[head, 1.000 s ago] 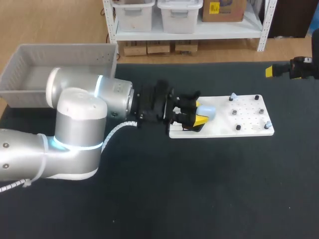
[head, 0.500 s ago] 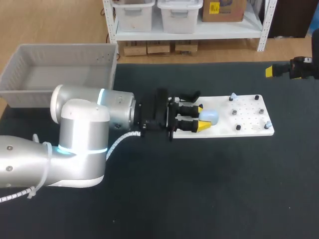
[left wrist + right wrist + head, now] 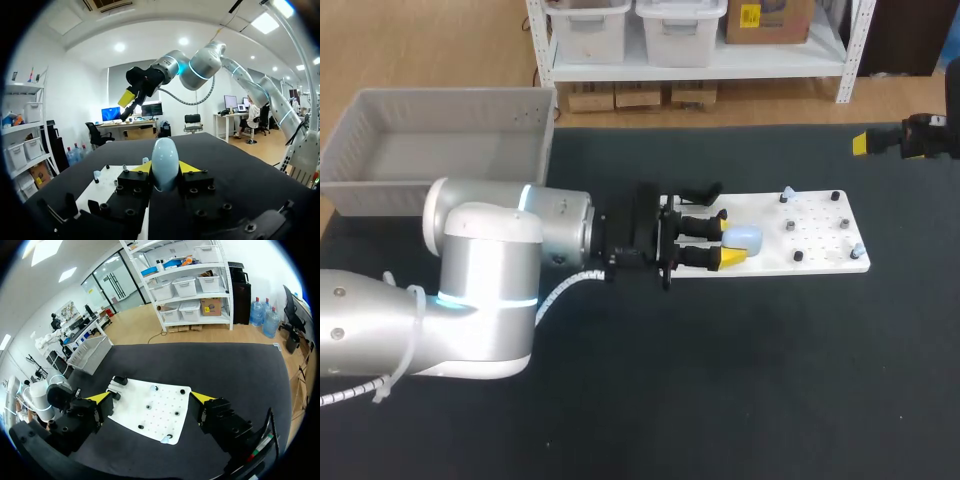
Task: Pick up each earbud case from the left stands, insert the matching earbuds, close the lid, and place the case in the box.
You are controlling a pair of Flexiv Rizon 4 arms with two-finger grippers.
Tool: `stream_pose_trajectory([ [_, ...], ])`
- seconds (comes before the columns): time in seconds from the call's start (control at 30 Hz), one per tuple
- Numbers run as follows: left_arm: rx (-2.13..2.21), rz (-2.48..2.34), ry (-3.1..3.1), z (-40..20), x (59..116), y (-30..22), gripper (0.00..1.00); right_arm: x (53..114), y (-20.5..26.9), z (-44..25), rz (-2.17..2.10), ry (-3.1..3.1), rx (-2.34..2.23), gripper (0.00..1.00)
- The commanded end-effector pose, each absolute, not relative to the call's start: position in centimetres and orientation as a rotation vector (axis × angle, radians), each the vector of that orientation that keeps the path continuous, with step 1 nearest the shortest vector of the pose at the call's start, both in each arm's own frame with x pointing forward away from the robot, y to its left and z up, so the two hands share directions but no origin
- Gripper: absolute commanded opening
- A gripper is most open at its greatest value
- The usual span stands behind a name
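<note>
Near the table's left side, my left arm point(image 3: 480, 270) stretches across the black top, and its gripper point(image 3: 726, 238) is clamped on the pale blue earbud case point(image 3: 744, 238), one yellow tip pressed against each side, over the left part of the white stand board point(image 3: 815, 240). Farther back sits the grey box point(image 3: 380, 178) at the left corner. At the far right edge, well apart from the board, my right gripper point(image 3: 151, 398) has its fingers spread wide, holding nothing.

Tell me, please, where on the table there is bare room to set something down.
The table is bare on the near side of the white board and to its right. The grey box looks empty. It is crowded at the board's left end, where the left pincer grips the earbud case, with the left arm behind it.
</note>
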State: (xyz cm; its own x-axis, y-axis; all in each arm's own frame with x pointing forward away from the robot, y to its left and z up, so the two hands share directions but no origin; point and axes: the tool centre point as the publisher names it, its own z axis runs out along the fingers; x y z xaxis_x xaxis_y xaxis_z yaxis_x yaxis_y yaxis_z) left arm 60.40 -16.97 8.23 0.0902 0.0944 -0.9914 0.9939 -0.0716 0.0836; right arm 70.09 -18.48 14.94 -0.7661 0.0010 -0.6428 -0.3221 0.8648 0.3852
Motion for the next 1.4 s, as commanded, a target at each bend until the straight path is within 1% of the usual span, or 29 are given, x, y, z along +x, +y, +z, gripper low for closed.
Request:
stream_pose_trajectory([
  [0.03,1.364,-1.139,1.182,8.1,60.2,-16.9,0.0,70.1,-18.5,15.0,0.639,2.373,-0.232,1.0],
  [0.27,1.364,-1.139,1.182,8.1,60.2,-16.9,0.0,70.1,-18.5,15.0,0.639,2.373,-0.232,1.0],
  [0.43,1.364,-1.139,1.182,8.1,60.2,-16.9,0.0,67.4,-17.3,15.9,0.644,2.317,-0.289,1.0],
  [0.87,1.364,-1.139,1.182,8.1,60.2,-16.9,0.0,61.0,-12.2,15.7,0.654,2.344,-0.479,1.0],
  [1.2,1.364,-1.139,1.182,8.1,60.2,-16.9,0.0,58.1,-7.9,14.0,0.654,2.401,-0.569,1.0],
  [1.4,1.364,-1.139,1.182,8.1,60.2,-16.9,0.0,56.7,-6.5,12.7,0.682,2.433,-0.573,1.0],
])
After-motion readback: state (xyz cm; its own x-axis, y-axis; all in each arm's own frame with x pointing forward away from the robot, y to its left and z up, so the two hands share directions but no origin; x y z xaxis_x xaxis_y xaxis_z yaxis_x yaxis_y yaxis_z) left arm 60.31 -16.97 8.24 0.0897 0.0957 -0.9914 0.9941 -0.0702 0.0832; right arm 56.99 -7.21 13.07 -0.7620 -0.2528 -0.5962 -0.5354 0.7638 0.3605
